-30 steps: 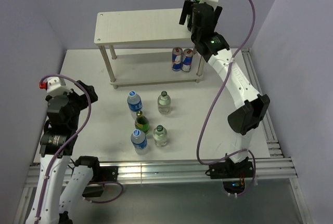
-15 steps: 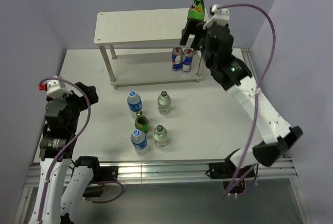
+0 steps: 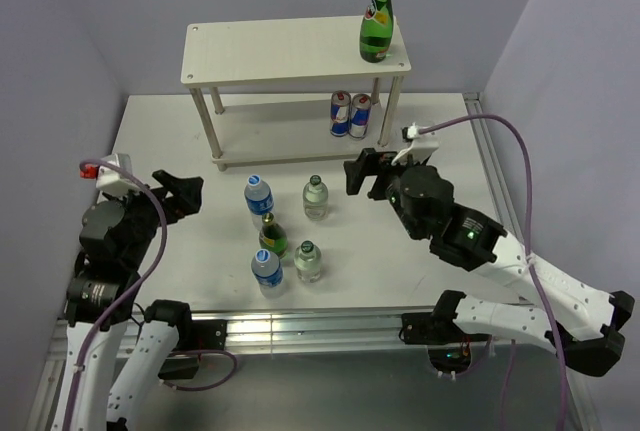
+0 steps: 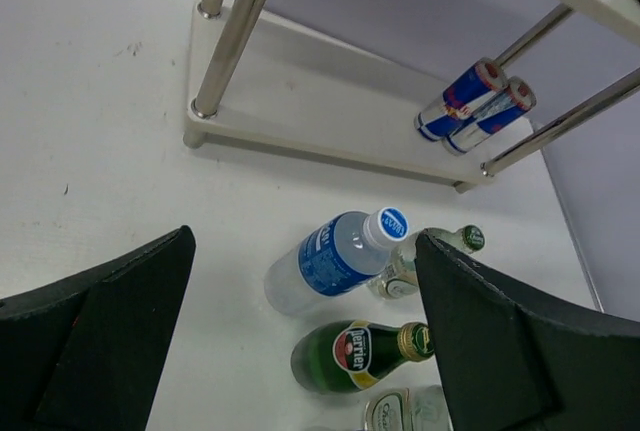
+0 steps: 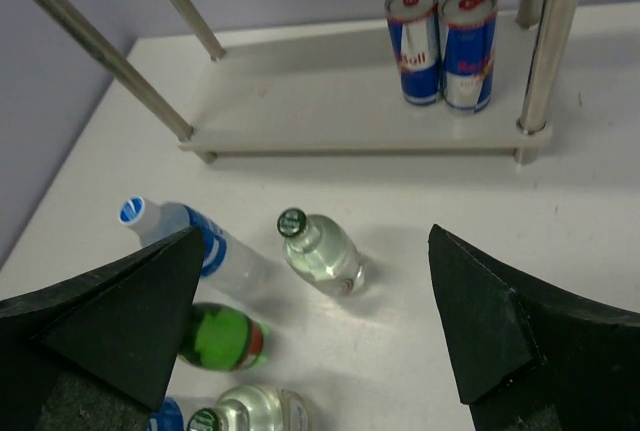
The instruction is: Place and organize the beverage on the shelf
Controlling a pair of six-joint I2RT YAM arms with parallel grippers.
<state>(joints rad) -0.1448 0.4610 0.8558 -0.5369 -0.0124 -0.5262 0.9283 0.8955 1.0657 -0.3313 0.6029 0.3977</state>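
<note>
The beige two-tier shelf (image 3: 280, 51) stands at the back. A tall green bottle (image 3: 377, 21) stands on its top board at the right end. Two Red Bull cans (image 3: 350, 114) stand on the lower tier. Several bottles stand on the table: two blue-capped water bottles (image 3: 259, 196) (image 3: 266, 271), a green Perrier (image 3: 272, 236) and two clear glass bottles (image 3: 315, 197) (image 3: 308, 262). My right gripper (image 3: 362, 173) is open and empty, right of the group, facing a clear bottle (image 5: 325, 251). My left gripper (image 3: 183, 191) is open and empty, left of the group, facing a water bottle (image 4: 335, 261).
The shelf's metal legs (image 3: 212, 126) stand between the tiers. The lower board (image 5: 300, 101) is bare left of the cans (image 5: 445, 46). The table's front rail (image 3: 320, 326) runs between the arm bases. Purple walls close in the back and sides.
My right gripper let go of the tall green bottle on the top board and drew back down over the table. My left gripper turned toward the bottles.
</note>
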